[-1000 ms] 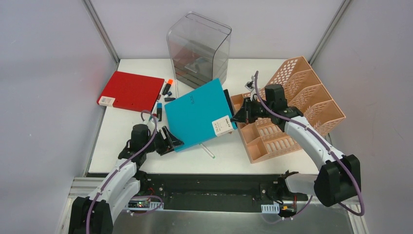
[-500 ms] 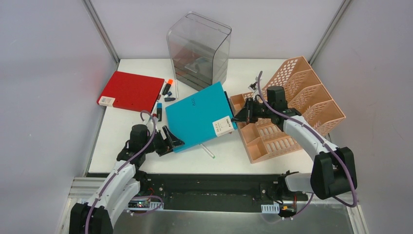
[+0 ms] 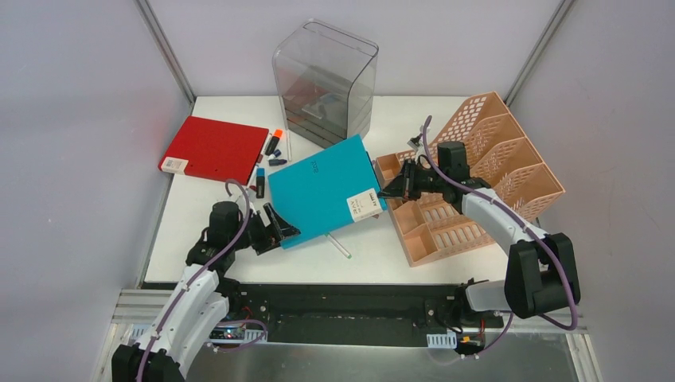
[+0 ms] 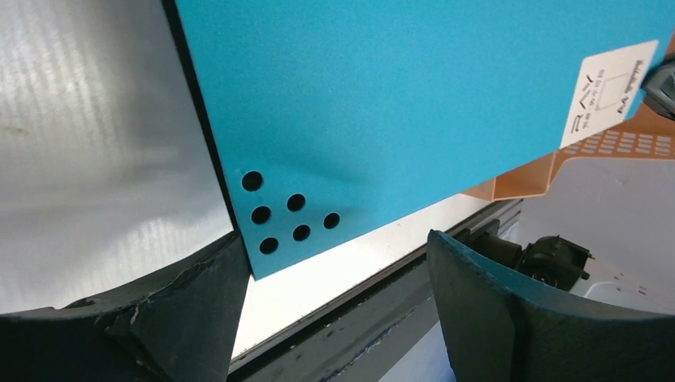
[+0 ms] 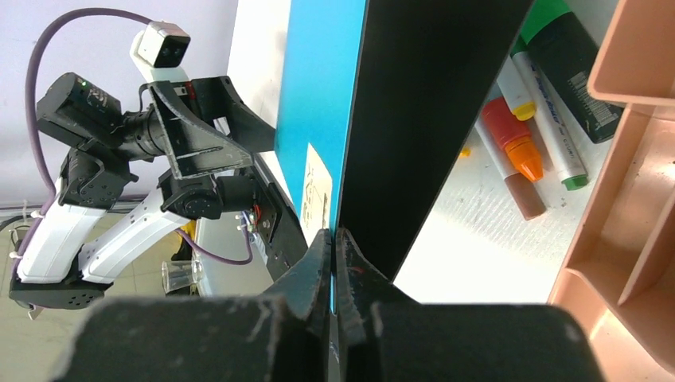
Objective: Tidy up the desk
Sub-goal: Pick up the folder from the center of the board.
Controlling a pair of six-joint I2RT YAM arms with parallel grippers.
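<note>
Right gripper (image 3: 396, 191) clamps tight on the teal folder (image 3: 322, 195) at its right edge, holding it tilted above the white desk (image 3: 199, 239), which spans the floor between grey walls. Left gripper (image 3: 275, 228) stands with jaws wide either side of the folder's near-left corner; contact is unclear. The folder hides the desk's middle.

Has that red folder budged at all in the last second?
No. The red folder lies just where it did, near the far left corner of the desk.
</note>
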